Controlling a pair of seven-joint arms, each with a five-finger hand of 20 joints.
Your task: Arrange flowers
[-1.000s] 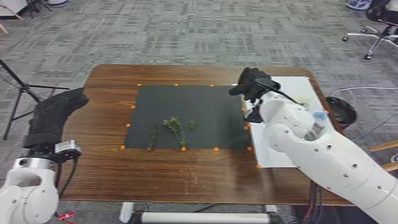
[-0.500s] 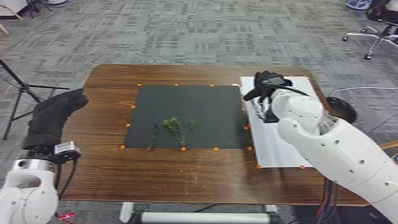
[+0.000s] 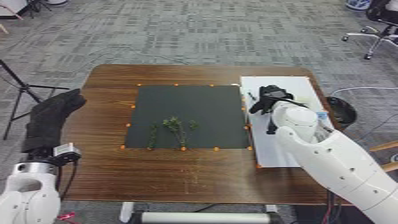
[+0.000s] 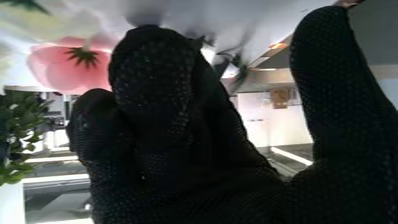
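Holding right hand (image 3: 272, 96) over white sheet (image 3: 273, 155) near pink flower (image 4: 64, 67), fingers partly curled, thumb apart; holding left hand (image 3: 54, 112) relaxed by the surface's (image 3: 105, 100) edge.

Soft, even light covers the surface (image 3: 111, 172) in the head view; in the right wrist view, bright streaks glare behind the dark fingers (image 4: 155, 95).
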